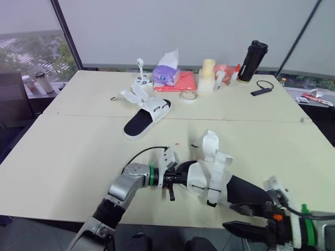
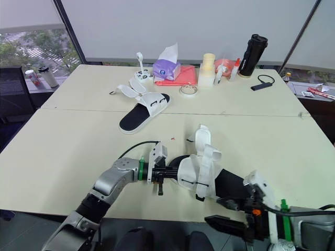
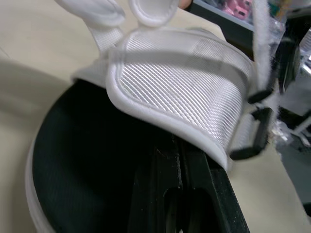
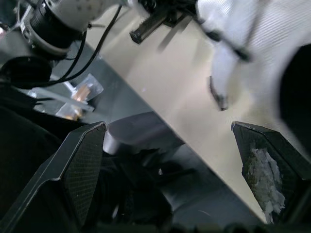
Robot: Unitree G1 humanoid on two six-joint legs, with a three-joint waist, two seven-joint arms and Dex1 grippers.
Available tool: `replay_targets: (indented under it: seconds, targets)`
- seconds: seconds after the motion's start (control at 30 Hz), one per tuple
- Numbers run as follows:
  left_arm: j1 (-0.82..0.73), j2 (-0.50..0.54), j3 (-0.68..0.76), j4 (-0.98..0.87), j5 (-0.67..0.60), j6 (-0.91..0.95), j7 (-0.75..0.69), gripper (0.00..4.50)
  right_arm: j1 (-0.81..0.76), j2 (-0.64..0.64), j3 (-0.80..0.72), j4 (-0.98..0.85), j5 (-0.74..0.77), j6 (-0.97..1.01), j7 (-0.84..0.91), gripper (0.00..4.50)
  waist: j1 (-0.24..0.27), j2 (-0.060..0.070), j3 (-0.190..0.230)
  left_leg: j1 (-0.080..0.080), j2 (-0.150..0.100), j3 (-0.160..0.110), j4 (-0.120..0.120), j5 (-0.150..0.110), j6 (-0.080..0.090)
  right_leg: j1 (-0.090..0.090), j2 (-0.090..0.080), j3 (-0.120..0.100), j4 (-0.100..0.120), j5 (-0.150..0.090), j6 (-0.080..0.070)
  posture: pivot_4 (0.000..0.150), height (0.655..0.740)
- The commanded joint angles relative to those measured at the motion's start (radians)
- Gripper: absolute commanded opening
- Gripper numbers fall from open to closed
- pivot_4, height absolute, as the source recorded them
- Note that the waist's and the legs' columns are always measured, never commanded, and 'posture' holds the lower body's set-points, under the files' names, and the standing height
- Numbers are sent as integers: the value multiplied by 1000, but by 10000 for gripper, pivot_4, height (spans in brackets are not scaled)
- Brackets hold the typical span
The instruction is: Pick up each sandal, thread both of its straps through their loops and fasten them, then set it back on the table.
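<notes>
The left claw [image 1: 182,179] has its two fingers [image 3: 194,194] almost together, and their tips go under the white upper of the near sandal [image 1: 203,180] at its toe end, so it seems to grip the sandal there. This sandal lies at the front edge of the desk [image 1: 78,146], between the two claws, with its heel toward the right claw [image 1: 238,218]. One of its straps [image 1: 212,145] stands open and loose, the other lies across the upper, and of the black loops [image 3: 257,127] at the side one has a strap through it and the other is empty. The right claw is wide open and holds nothing; it is just beside the heel, a little above the desk top. The far sandal [image 1: 144,119] lies well beyond the left claw, also unfastened.
</notes>
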Motion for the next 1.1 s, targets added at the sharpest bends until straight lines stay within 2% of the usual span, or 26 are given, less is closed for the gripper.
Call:
replay_targets:
  seconds: [0.03, 0.33, 0.7, 0.93, 1.03, 1.1]
  targets:
    - [34, 32, -82, -24, -8, 96, -52, 0, -17, 9, 47, -4, -34, -34, -24, 43669, -2, 0, 0, 0, 0, 0, 0, 0, 0, 0, 0, 0, 0, 0, 0, 1500, 7400]
    - [21, 47, -96, -42, -14, 127, -72, 0, -73, 41, 130, 47, -118, -93, -71, 43669, 0, 0, 0, 0, 0, 0, 0, 0, 0, 0, 0, 0, 0, -1, -2, 1500, 7400]
    - [12, 50, -88, -18, 1, 94, -63, 0, -81, -12, 93, 123, -147, -111, 11, 43669, -1, 0, 0, 0, 0, 0, 0, 0, 0, 0, -1, 0, 0, -1, -2, 1500, 7400]
    - [14, 46, -81, -9, 6, 86, -40, 0, -174, 81, 193, 146, -95, -85, -30, 43669, -1, 0, 0, 0, 0, 0, 0, 0, 0, 0, -1, 0, 0, -1, -2, 1500, 7400]
    - [15, 48, -75, -3, 11, 81, -26, 0, -177, 97, 214, 152, -107, -82, -28, 34912, 0, 0, 0, 0, -1, 0, 0, 0, 0, 0, -2, 0, 0, -1, -2, 1500, 7400]
    - [15, 52, -71, 3, 14, 75, -21, 0, -176, 99, 222, 156, -115, -85, -27, 24683, -1, 0, 0, 0, -2, 0, 0, 0, 0, 0, -3, 0, 0, -1, -2, 1500, 7400]
